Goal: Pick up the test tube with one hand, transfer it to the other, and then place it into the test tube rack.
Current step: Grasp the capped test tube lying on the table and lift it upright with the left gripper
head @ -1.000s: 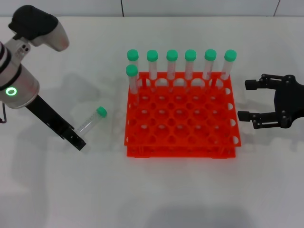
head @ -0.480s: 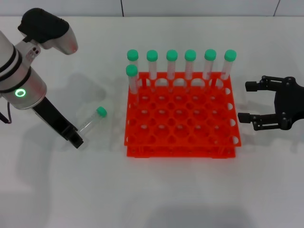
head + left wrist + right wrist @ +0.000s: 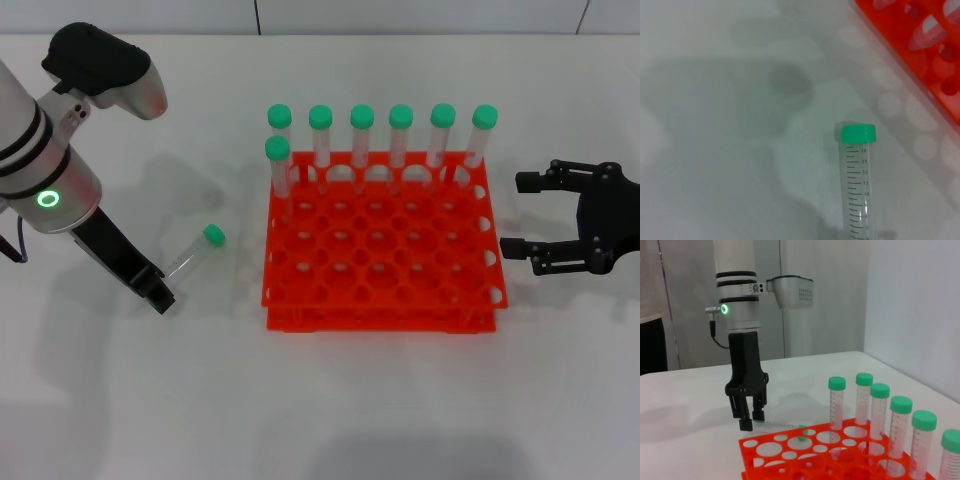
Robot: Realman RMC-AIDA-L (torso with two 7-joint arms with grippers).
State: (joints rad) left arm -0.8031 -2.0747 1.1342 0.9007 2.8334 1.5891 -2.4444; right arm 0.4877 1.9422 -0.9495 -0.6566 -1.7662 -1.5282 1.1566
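left gripper (image 3: pixel 158 295): hangs low over the counter's left side, just beside the clear end of the lying tube. the right wrist view shows its 2 black fingers (image 3: pixel 744 421) close together, a narrow gap, nothing held.
change: over the last second the left arm has swung so its silver body sits a little further toward the rack, and the claw tip has slid slightly closer to the left edge. it has nearly stopped moving in the last half second.
test tube (image 3: pixel 194 252): lies flat on the white counter (image 3: pixel 330 400) between the left gripper and the rack, green cap pointing toward the rack's back-left corner. it has not moved. the left wrist view looks straight down on it, cap (image 3: pixel 858 134) and printed scale clear.
what that means: the arm seems to be lining up over the tube, not yet gripping. the pick-up, the handover and the placing are all still to do.
right gripper (image 3: pixel 560 222): waits near the counter's right edge, just beside the rack, claw spread wide and empty.
test tube rack (image 3: pixel 380 250): orange-red, at the counter's middle. 7 green-capped tubes stand in it, 6 along the back row and 1 in the second row at the left.
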